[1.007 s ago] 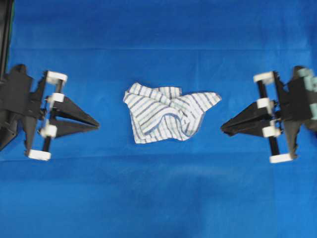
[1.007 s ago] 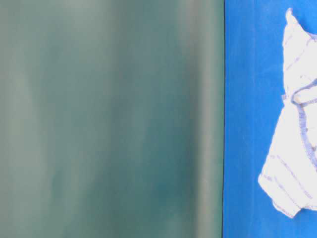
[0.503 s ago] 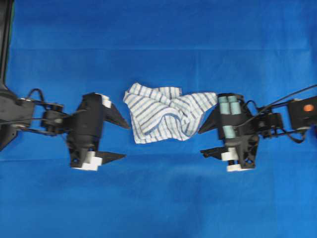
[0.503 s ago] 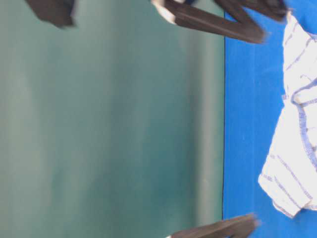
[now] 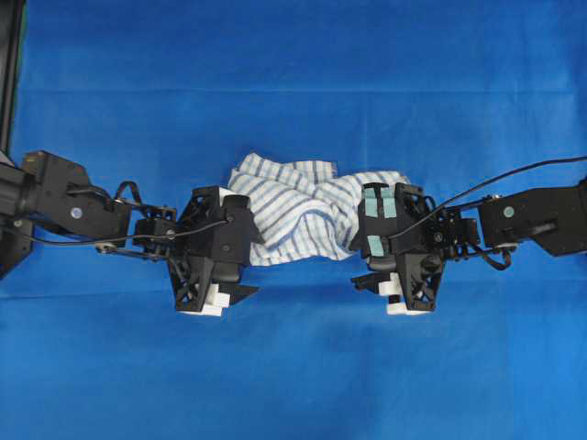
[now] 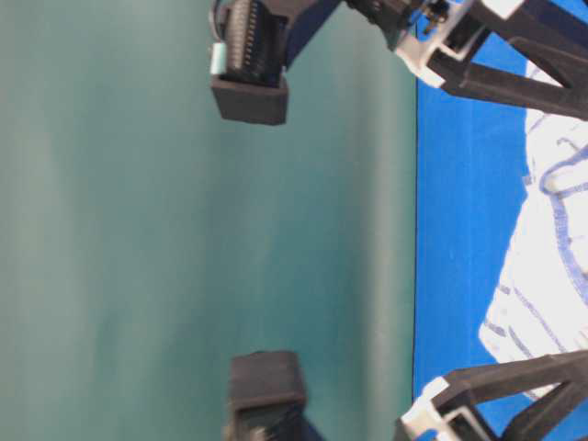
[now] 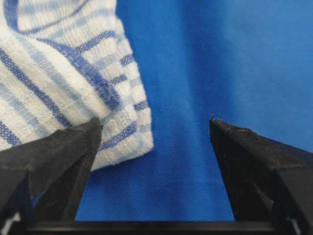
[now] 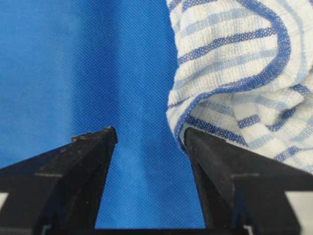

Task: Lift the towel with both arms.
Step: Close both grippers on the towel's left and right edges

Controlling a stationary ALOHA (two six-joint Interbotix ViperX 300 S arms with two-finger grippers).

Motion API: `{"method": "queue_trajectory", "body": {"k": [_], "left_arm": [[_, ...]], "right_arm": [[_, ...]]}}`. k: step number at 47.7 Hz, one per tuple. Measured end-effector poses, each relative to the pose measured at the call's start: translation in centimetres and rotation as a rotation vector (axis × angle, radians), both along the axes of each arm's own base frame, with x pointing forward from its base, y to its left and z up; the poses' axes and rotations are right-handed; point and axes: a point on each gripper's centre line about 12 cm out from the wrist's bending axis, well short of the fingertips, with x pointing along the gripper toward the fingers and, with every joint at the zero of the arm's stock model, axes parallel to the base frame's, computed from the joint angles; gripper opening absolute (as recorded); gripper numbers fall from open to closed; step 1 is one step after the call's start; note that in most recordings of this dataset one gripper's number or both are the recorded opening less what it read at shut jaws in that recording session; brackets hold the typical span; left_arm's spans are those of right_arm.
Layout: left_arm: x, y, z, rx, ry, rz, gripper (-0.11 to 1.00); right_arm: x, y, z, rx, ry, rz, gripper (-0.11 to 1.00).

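Currently, the towel is lying crumpled at the centre of the blue table cloth, with its long axis running from 9 o'clock to 3 o'clock in the overhead view.

The left gripper is standing at the towel's 9 o'clock end and the right gripper at its 3 o'clock end. Both are sitting equally close; neither arm is nearer.

Both sets of jaws are standing wide apart, and nothing is being held.

In the left wrist view, the towel's lower corner is lying at 10 o'clock from the gap, overlapping the left-hand finger and reaching into the left part of the gap. The rest of the gap is showing bare table cloth.

In the right wrist view, the towel's folded edge is lying at 1 o'clock from the gap, just above the right-hand finger. Here also the gap is showing mostly bare cloth.

Judgement: each gripper is sitting offset towards 6 o'clock from the towel's ends, as the overhead view has it. The coming grasp is depending on bringing fabric between the fingers before closing; closing now is likely to catch only a thin edge, or nothing.
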Motion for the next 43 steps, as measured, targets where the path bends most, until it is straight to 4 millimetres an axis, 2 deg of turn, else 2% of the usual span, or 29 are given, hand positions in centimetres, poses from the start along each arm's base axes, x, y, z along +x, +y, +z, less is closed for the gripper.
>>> {"method": "queue_trajectory", "body": {"k": [7,13,15,20,23,36,39,43], "left_arm": [[0.1,0.7,-1.0,0.002,0.026,0.019,0.73],[0.3,1.0,-1.1,0.002,0.026,0.029,0.51],[0.3,1.1,-1.1,0.002,0.026,0.033,0.41],[0.4,1.6,-1.1,0.0,0.025,0.048,0.16],[0.4,1.7,-1.0,-0.002,0.023,0.052,0.05],[0.4,1.7,-0.9,0.002,0.046,0.051,0.04],[0.3,1.7,-0.4,-0.001,0.059,0.053,0.04],[0.3,1.7,1.3,-0.003,0.065,0.053,0.04]], "right_arm": [[0.3,0.0,-0.7,-0.001,0.005,-0.002,0.62],[0.4,-0.5,-1.0,-0.002,0.012,-0.014,0.56],[0.4,-0.7,-1.0,-0.001,0.012,-0.021,0.48],[0.5,-1.4,-1.1,-0.001,0.012,-0.038,0.19],[0.5,-1.6,-1.0,0.0,0.012,-0.047,0.02],[0.5,-1.6,-0.9,0.0,0.011,-0.047,0.01],[0.4,-1.6,-0.2,0.0,0.003,-0.044,0.01],[0.3,-1.5,1.3,0.003,-0.015,-0.043,0.01]]}}
